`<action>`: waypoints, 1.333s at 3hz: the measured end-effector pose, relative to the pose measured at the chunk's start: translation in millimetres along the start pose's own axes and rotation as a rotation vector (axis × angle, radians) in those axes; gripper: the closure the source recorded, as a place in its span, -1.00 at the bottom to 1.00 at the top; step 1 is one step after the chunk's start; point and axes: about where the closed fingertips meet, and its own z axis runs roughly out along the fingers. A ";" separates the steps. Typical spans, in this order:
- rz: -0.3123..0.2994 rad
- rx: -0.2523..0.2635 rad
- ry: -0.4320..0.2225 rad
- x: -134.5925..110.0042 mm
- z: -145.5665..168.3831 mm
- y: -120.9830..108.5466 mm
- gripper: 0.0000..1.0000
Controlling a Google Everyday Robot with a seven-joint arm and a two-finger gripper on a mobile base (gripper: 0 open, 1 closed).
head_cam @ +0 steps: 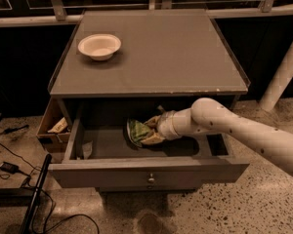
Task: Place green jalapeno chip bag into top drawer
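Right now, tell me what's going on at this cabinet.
The robot's arm reaches into the open top drawer, with its end effector at the green jalapeno chip bag. The bag is inside the drawer, near the middle; it is gripped. A white bowl sits on the cabinet top, and a small cardboard box is beside the drawer's left side.

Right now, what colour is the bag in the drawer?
The chip bag is green, clearest in the camera view; the gripper is at it inside the top drawer.
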 end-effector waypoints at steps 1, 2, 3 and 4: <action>0.002 0.000 0.004 1.6 0.3 0.1 0.65; 0.002 0.000 0.004 1.6 0.3 0.1 0.19; 0.002 0.000 0.004 1.6 0.4 0.1 -0.43; 0.002 0.000 0.004 1.6 0.4 0.1 -0.90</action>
